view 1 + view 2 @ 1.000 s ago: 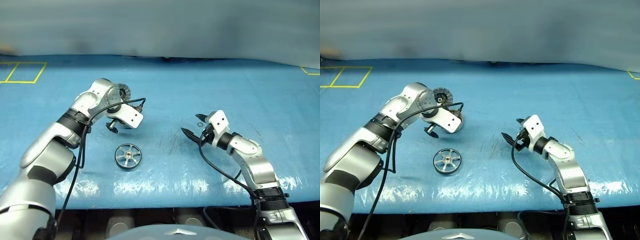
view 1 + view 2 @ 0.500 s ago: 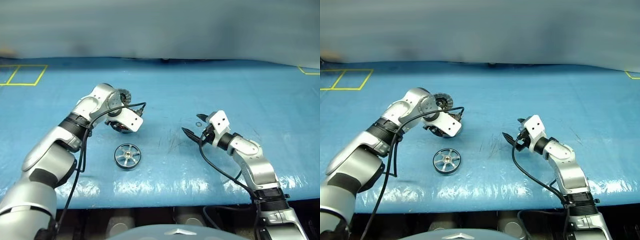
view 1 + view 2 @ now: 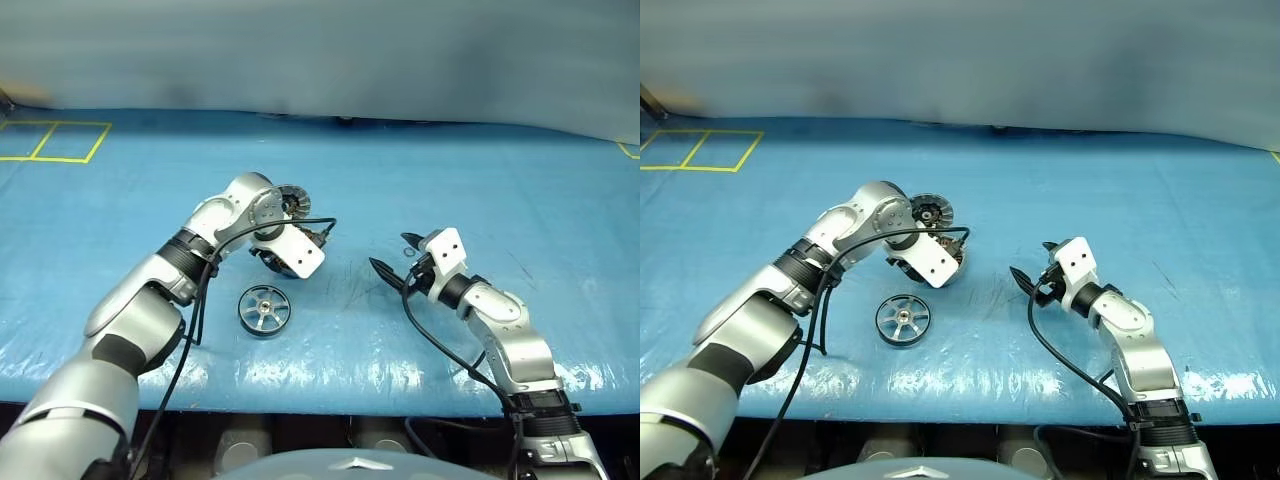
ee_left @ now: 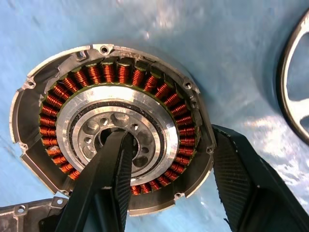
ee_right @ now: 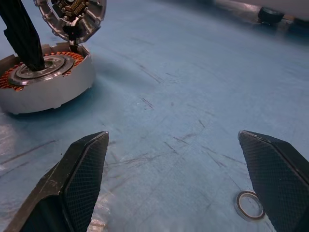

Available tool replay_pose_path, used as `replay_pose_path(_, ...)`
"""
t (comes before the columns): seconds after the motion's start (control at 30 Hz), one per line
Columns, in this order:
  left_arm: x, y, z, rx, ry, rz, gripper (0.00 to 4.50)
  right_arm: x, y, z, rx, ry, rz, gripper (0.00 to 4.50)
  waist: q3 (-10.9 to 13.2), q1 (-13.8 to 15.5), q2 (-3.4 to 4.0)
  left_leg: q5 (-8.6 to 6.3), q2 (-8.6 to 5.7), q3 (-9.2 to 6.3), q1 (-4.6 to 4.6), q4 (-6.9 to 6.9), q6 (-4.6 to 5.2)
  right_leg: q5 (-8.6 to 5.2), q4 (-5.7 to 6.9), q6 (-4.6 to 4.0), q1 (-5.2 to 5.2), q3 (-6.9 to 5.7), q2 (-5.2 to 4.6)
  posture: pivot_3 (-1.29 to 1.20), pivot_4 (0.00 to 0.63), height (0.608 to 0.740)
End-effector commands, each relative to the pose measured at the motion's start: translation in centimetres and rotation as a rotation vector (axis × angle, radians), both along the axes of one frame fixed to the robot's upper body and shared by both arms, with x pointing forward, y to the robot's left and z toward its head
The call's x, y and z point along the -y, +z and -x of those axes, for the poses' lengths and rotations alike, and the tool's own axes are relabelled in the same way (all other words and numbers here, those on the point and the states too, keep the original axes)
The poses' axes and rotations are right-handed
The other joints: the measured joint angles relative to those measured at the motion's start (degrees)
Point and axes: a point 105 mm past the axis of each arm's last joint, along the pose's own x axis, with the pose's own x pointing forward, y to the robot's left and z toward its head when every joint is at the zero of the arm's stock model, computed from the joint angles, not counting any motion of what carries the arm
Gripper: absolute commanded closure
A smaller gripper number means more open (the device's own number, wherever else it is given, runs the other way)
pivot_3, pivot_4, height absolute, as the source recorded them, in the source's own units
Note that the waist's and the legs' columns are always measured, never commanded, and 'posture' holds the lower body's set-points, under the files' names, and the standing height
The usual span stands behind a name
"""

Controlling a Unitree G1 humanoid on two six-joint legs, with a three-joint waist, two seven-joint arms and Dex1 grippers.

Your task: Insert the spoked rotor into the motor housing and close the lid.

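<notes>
The motor housing, a silver base with a ring of copper coils, lies on the blue sheet. Its lid stands hinged open behind it. My left gripper points down onto it and is shut on its wall, with one finger in the centre hole and the other outside the rim. The spoked rotor lies flat just in front of the housing, apart from it. My right gripper hovers low to the right, open and with nothing in it, pointing toward the housing.
A blue sheet covers the table, and its front edge runs along the near side. A small metal washer lies by the right gripper. Yellow tape squares mark the far left.
My left gripper closed on the housing and carried it rightward, away from the rotor. The camera view also shifted a little. The right arm has stayed put.
</notes>
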Motion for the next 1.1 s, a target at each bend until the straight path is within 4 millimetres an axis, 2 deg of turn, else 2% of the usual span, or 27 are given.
replay_pose_path(0.03,2.0,0.2,1.0,-0.008,-0.108,0.011,2.44,0.7,1.5,0.4,0.07,-0.036,-0.008,0.0,0.0,-0.1,-0.01,0.0,0.0,-0.01,0.0,-0.01,0.0,0.0,0.01,0.0,0.0,0.0,0.01,0.0,0.15,0.74)
replay_pose_path(0.27,4.9,-0.1,1.9,-0.018,-0.209,0.045,2.44,1.4,0.8,1.4,0.044,-0.068,0.004,0.0,0.0,0.0,-0.01,0.0,-0.02,0.0,0.01,0.02,0.0,0.0,0.0,0.02,0.02,0.01,-0.01,0.0,0.15,0.74)
replay_pose_path(0.6,6.9,-0.9,3.1,-0.058,-0.256,0.077,2.44,1.6,0.3,2.0,0.034,-0.093,-0.001,0.0,0.0,-0.1,-0.01,0.0,-0.02,0.0,0.02,0.03,0.0,0.0,-0.01,0.02,0.05,0.02,0.0,0.0,0.15,0.74)
replay_pose_path(0.73,7.2,-0.9,2.9,-0.049,-0.245,0.101,2.44,1.4,0.2,1.9,0.035,-0.09,-0.004,0.0,0.0,0.1,-0.01,0.0,-0.03,-0.01,0.02,0.04,0.0,0.0,-0.02,0.03,0.07,0.01,-0.01,0.0,0.15,0.74)
replay_pose_path(0.97,7.2,-1.0,2.5,-0.02,-0.233,0.161,0.21,1.1,0.1,1.7,0.037,-0.085,-0.008,0.0,0.0,-0.1,-0.03,0.0,-0.03,-0.02,0.0,0.02,0.0,0.0,-0.02,0.03,0.03,0.01,0.01,0.0,0.15,0.74)
replay_pose_path(1.1,6.8,-0.5,2.8,-0.034,-0.224,0.193,0.21,0.9,0.0,1.6,0.035,-0.08,-0.014,0.0,0.0,-0.3,-0.03,0.0,-0.01,-0.02,0.02,0.01,0.0,0.0,0.0,0.03,0.03,0.02,0.02,0.0,0.15,0.74)
